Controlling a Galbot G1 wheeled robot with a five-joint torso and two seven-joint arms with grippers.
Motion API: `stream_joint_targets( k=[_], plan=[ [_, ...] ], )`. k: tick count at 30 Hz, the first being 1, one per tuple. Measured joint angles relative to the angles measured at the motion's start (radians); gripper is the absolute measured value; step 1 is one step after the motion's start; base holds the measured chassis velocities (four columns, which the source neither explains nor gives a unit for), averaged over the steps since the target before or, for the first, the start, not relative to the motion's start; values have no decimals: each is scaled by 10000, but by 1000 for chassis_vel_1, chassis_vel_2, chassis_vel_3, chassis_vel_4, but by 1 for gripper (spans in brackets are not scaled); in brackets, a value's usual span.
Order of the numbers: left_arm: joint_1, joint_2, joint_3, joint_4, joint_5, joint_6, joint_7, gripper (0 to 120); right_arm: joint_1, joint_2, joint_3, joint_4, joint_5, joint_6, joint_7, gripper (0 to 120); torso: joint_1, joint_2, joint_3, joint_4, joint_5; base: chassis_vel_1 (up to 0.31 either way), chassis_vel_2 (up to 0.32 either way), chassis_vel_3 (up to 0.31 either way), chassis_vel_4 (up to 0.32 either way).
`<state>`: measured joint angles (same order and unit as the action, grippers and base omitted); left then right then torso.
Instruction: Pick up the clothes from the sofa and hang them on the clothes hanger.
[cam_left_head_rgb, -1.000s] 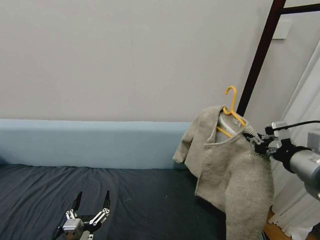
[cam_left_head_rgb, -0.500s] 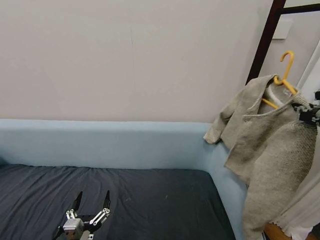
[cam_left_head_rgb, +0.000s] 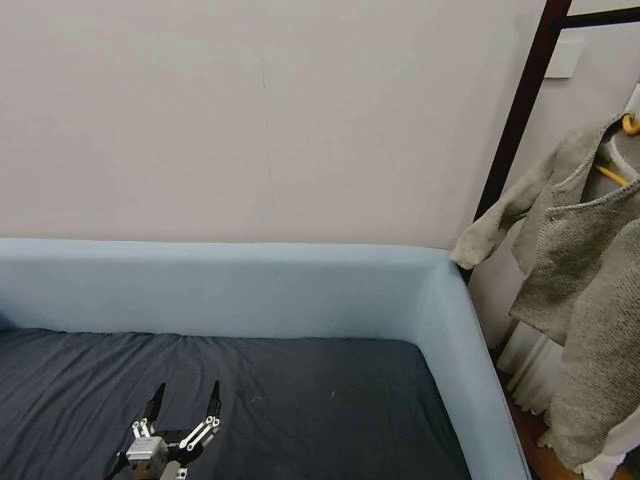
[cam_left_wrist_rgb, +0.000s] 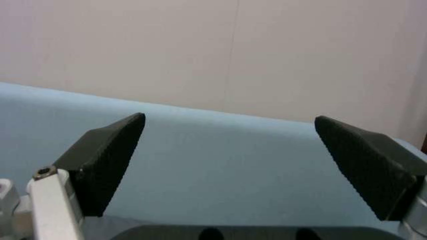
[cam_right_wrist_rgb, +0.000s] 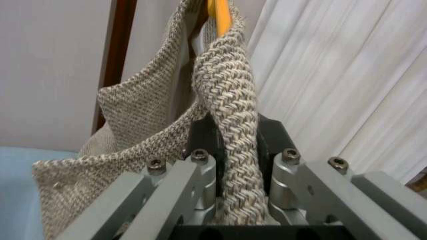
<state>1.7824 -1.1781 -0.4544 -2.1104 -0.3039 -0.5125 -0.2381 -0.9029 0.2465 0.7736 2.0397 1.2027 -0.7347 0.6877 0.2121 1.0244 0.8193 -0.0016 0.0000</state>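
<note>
Head view: cardigan (cam_left_head_rgb: 585, 260) on its yellow hanger (cam_left_head_rgb: 611, 174) beside the rack (cam_left_head_rgb: 520, 120), off the sofa (cam_left_head_rgb: 300, 290); left end effector (cam_left_head_rgb: 186, 390) low, spread. Right wrist: right end effector (cam_right_wrist_rgb: 233, 136) pinching the knit. Hanging step, I'd judge; next, the hanger must be hooked onto the rack.

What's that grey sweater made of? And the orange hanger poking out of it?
The sweater looks like thick knitted yarn, maybe wool: you can see chunky, twisted grey-beige stitches. The hanger looks like smooth, slightly shiny orange plastic, though it might be painted metal.
</note>
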Motion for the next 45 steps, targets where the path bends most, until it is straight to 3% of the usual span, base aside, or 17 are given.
stream_joint_targets(
  k=[12, 25, 28, 45],
  plan=[
    [-1, 2, 1, 0, -1, 0, 0, 100, 1192, 672, -1169, -1138, -2506, 570, -1506, 10, 0, 0, 0, 2, 1, 0, 0, 0, 0],
    [-2, 3, 1, 0, -1, 0, 0, 100, 2446, 2347, -2426, -2701, -4503, 2223, -3046, 10, -1, 0, 0, -3, 0, 0, 0, 0, 0],
    [-1, 2, 2, 0, -2, 1, -1, 100, 3488, 2874, -3404, -3396, -5033, 2527, -3212, 10, 0, 0, 0, 3, -1, 0, 0, 0, 0],
    [-2, 2, 2, 1, -2, 1, -1, 100, 6378, 3120, -5871, -4953, -7569, 3120, -3771, 10, 0, 0, -1, -2, -1, 0, 0, 0, 0]
  ],
)
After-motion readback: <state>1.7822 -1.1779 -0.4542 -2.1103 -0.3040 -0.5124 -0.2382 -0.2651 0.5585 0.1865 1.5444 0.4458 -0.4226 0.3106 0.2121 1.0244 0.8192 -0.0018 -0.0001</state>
